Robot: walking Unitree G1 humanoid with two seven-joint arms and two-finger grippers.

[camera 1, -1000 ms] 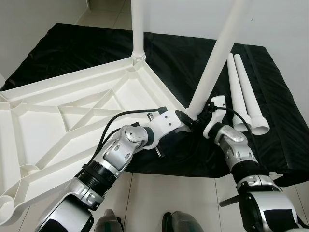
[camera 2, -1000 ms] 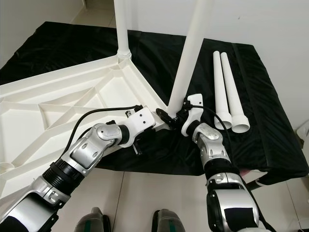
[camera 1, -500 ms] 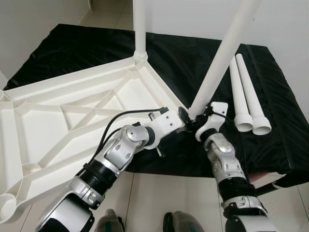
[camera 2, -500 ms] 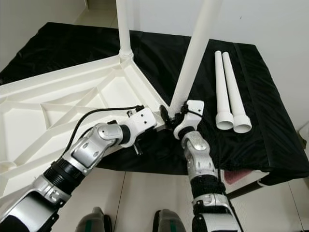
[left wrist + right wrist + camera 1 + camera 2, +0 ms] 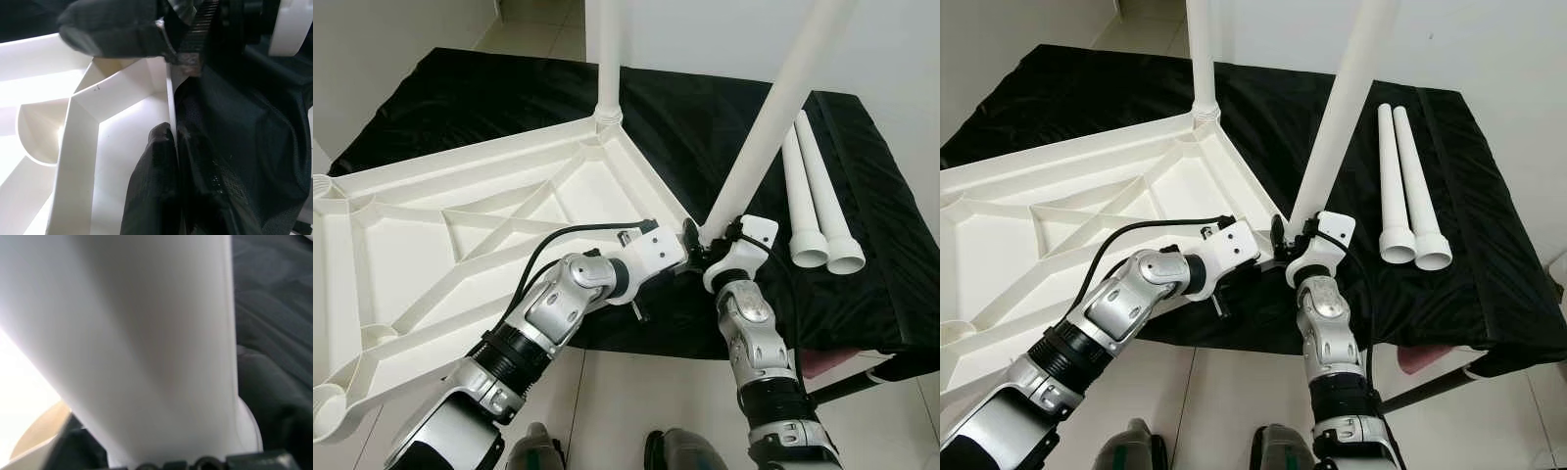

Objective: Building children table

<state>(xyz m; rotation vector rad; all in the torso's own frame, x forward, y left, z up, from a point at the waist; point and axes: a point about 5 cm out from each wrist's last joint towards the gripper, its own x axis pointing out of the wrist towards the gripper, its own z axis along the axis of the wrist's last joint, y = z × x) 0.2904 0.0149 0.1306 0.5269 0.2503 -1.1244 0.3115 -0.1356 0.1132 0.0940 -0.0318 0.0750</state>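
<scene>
Right tool (image 5: 709, 238) grips tilted leg (image 5: 773, 117); left tool (image 5: 168, 98) pinches tabletop (image 5: 460, 235) rim; spare legs (image 5: 818, 206) nearby.

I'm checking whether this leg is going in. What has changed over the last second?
The right arm has swung inward, its forearm now standing nearly straight below the right claw, which stays at the foot of the tilted white plastic table leg. The leg stays tilted at the corner of the upturned white plastic tabletop. The left claw still grips the tabletop's rim, and the two spare white legs lie unmoved.

Bright, even indoor light, sharp head views — wrist views close, soft-focused, glare on white plastic.
</scene>
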